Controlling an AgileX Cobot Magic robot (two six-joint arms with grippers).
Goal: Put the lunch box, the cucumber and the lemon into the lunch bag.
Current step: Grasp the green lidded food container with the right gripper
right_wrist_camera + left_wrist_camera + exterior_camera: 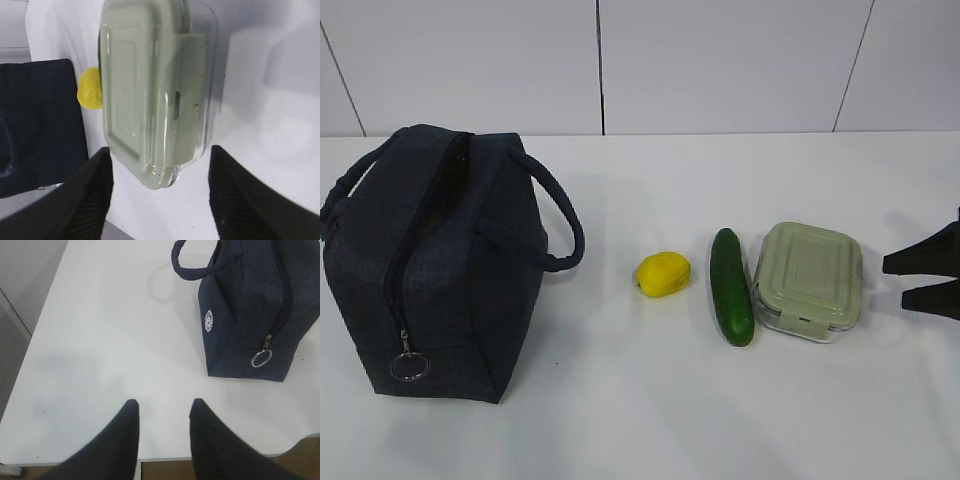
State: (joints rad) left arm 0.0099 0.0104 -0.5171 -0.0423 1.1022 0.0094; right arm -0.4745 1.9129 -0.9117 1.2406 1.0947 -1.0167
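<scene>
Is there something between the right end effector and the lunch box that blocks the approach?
Nothing visible does. The right end effector stands open just right of the lunch box with bare table between them. The cucumber lies on the box's far side, away from the approach.

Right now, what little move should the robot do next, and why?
Probably ease the right gripper forward around the lunch box. Its jaws stand open beside the box without touching it, and the box, cucumber and lemon all lie outside the lunch bag.
</scene>
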